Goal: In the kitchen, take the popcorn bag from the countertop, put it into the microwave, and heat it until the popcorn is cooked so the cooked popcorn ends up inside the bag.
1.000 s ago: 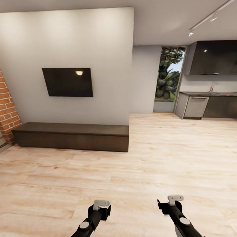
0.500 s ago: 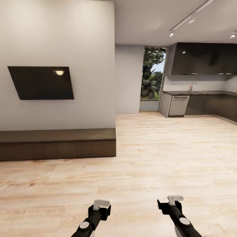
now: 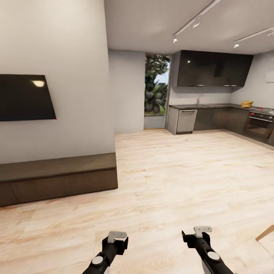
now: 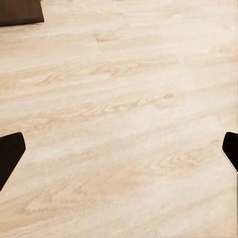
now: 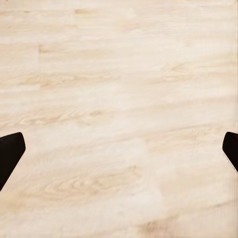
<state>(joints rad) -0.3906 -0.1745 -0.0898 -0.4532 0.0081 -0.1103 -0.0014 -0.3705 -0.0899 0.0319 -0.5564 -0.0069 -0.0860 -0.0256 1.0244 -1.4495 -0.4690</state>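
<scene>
Far across kitchen [image 3: 213, 114], popcorn bag [image 3: 247, 104] on countertop [image 3: 224, 107] end: likely light, crushable, best pinched at rolled rim; left gripper [image 4: 119, 153], right gripper [image 5: 119, 153] spread, empty.

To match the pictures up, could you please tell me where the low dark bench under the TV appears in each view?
Head view: low dark bench against the wall at left, under the TV.
Left wrist view: a dark corner of it beyond the floorboards.
Right wrist view: pale wood floor ahead.
Shared landmark: that pale wood floor.
</scene>
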